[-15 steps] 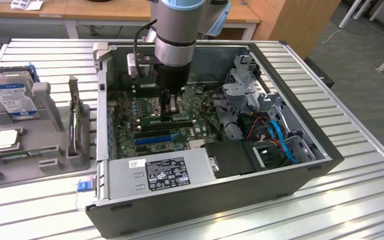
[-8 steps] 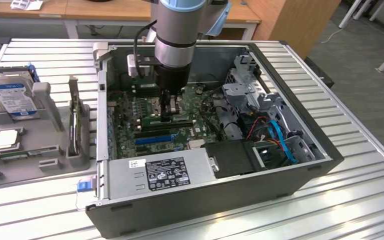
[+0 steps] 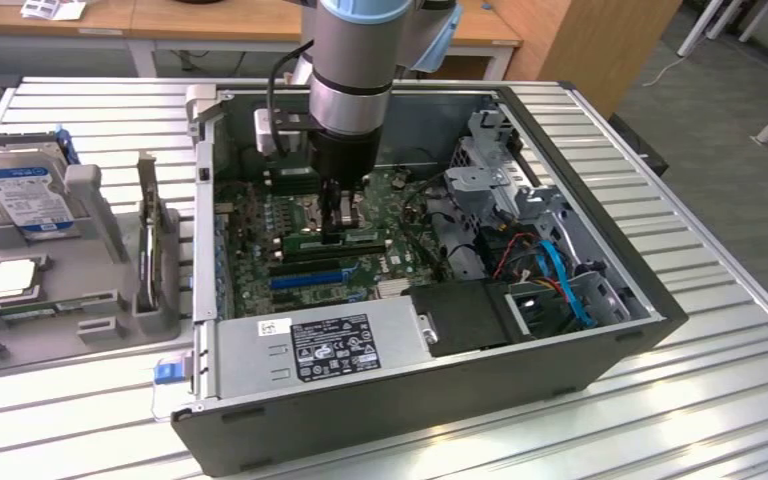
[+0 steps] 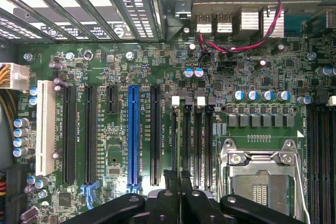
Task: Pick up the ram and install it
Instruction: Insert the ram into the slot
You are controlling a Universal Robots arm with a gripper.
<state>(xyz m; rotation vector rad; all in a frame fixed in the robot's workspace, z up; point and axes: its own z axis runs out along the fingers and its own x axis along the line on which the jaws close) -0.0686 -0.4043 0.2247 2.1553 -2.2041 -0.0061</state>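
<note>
The ram (image 3: 335, 241), a thin green stick with black chips, stands on its long edge over the black memory slots (image 4: 191, 140) of the motherboard (image 3: 257, 225) inside the open computer case (image 3: 598, 255). My gripper (image 3: 345, 228) reaches straight down into the case. Its fingers (image 3: 344, 205) are closed on the middle of the ram's top edge. In the wrist view the fingertips (image 4: 170, 182) sit close together, over the near end of the slots. My gripper (image 4: 178, 182) lines up with the slots nearest the black expansion slot (image 4: 156, 135).
The CPU socket (image 4: 260, 182) lies beside the memory slots, with a blue slot (image 4: 133, 135) on their other side. A power supply (image 3: 317, 345) and blue cables (image 3: 560, 272) crowd the near side of the case. A grey tray (image 3: 91, 290) at the exterior view's left holds a hard drive (image 3: 24, 190).
</note>
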